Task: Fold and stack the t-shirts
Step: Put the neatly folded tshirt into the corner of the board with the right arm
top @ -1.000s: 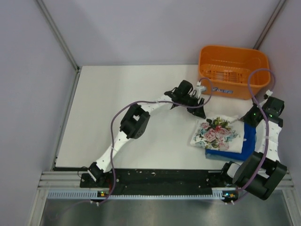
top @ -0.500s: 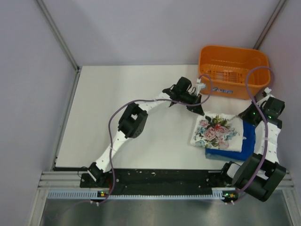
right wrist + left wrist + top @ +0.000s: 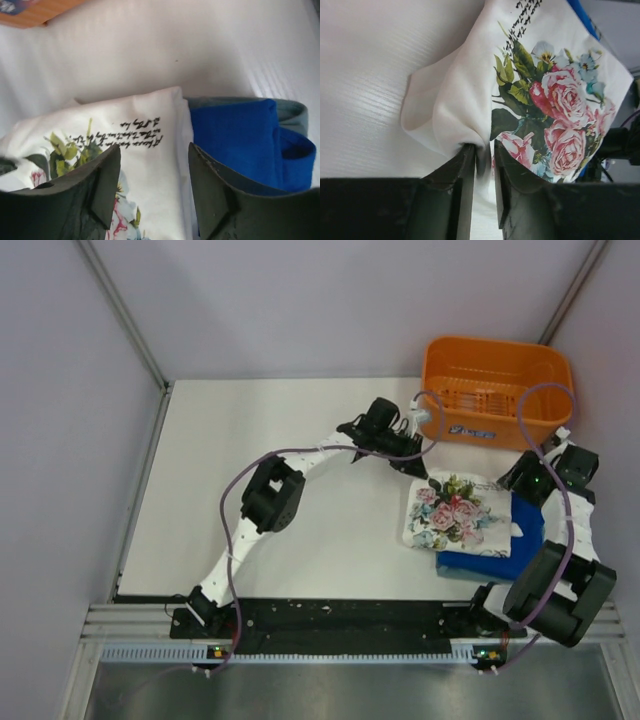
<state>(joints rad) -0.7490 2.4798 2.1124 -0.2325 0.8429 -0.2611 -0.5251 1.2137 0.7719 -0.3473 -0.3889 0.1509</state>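
The white floral t-shirt point(image 3: 455, 515) lies folded on top of the folded blue t-shirt point(image 3: 500, 552) at the right of the table. My left gripper point(image 3: 418, 458) is at the floral shirt's far left corner. In the left wrist view its jaws point(image 3: 484, 152) stand slightly apart, with a fold of the white cloth point(image 3: 455, 115) loose between them. My right gripper point(image 3: 512, 478) hovers at the far right corner of the stack. Its jaws point(image 3: 155, 150) are wide open and empty above the floral shirt's lettered edge point(image 3: 135, 120), beside the blue shirt point(image 3: 235, 130).
An orange plastic basket point(image 3: 480, 425) stands at the back right, just beyond both grippers, and its corner shows in the right wrist view point(image 3: 25, 12). White tabletop point(image 3: 250, 490) stretches to the left of the stack. Grey walls close in the table's sides.
The floral shirt has shifted up and slightly left on the blue shirt. My right gripper let go and opened. My left gripper drew back up-left and its jaws narrowed.
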